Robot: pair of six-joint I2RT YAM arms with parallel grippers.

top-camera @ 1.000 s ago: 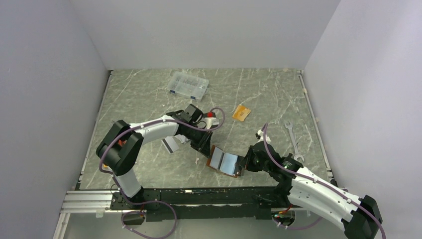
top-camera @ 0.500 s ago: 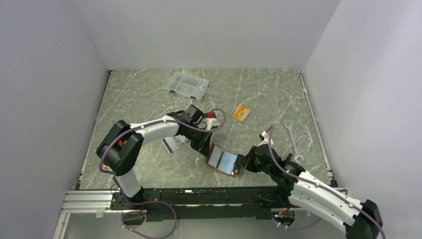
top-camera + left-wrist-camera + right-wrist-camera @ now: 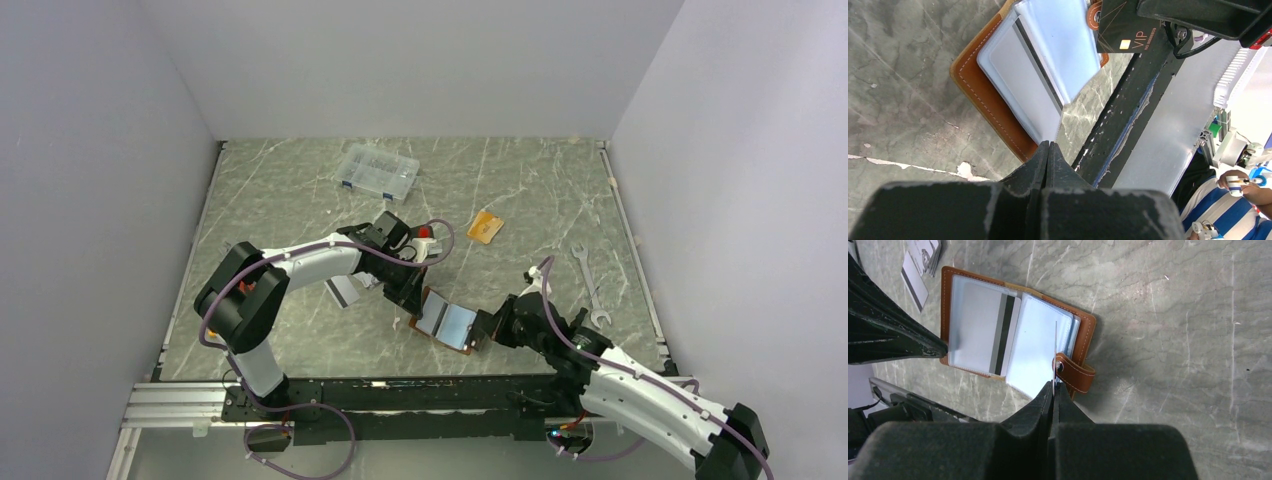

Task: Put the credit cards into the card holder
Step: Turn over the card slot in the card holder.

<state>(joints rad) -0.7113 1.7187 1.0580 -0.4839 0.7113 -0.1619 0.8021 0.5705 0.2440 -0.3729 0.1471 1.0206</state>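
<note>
The brown card holder (image 3: 447, 323) lies open on the table near the front edge, clear sleeves up. A silver-grey credit card (image 3: 979, 332) with a dark stripe sits in its left sleeve. My left gripper (image 3: 1049, 145) is shut at the holder's left edge, pinching the corner of a clear sleeve (image 3: 1040, 95). My right gripper (image 3: 1054, 385) is shut on a dark credit card (image 3: 1120, 27), held edge-on just above the snap strap (image 3: 1075, 372). More silver credit cards (image 3: 342, 291) lie left of the holder. An orange card (image 3: 485, 227) lies farther back.
A clear compartment box (image 3: 377, 170) stands at the back. A wrench (image 3: 590, 285) lies at the right. The black rail at the table's front edge (image 3: 1120, 125) runs close in front of the holder.
My left gripper has closed at the holder's left edge. The right arm has shifted a little, bringing its card nearer over the holder.
</note>
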